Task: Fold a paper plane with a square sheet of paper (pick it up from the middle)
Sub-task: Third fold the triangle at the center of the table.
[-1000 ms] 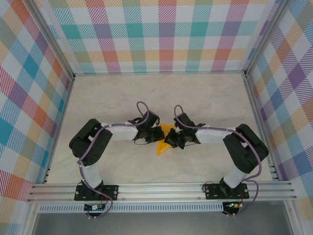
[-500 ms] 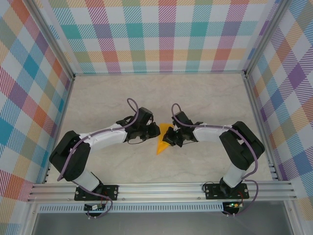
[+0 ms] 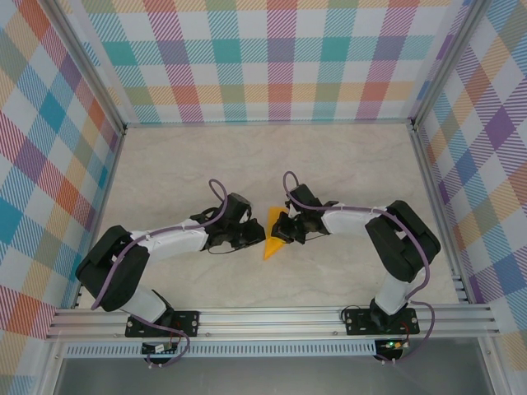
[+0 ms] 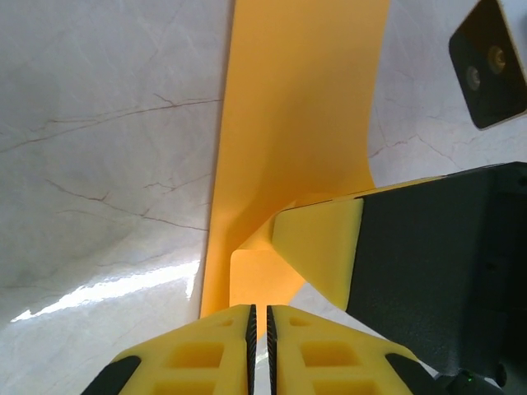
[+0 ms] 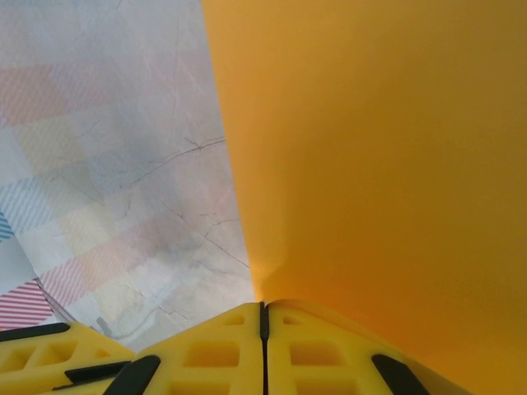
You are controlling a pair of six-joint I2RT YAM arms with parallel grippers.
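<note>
Paper plane [image 3: 271, 237]: mid-table, between the two gripper heads, sharp tip toward the arm bases, wide end toward the far wall. I cannot tell whether it rests on the table [image 3: 354, 164] or is lifted off it.

Near edge, top view: aluminium rail [image 3: 272, 322] carrying both arm bases. Both arms reach inward, with purple cables [image 3: 216, 191] looping over the wrists.

Left gripper [image 4: 258, 311]: yellow fingers pressed almost together with a hairline gap, and the orange paper's lower end lies beyond their tips. I log it as holding nothing.

Right gripper [image 5: 263, 306]: fingers closed flush along one seam. The paper comes out at the tips and spreads up the right side of that view. Clenched on the paper plane.

View differences: from above, the black right gripper head covers one long edge of the plane, so I get the dart outline but not the contact. The left wrist camera supplies it: one yellow finger [image 4: 319, 251] of the right gripper lies against the paper's right side just beyond my left fingertips, its black body behind it. The right wrist camera gives a smooth orange face and, to its left, bare marble-patterned table with a faint checked reflection.

Far: checked walls [image 3: 272, 58] in many colours on three sides.
</note>
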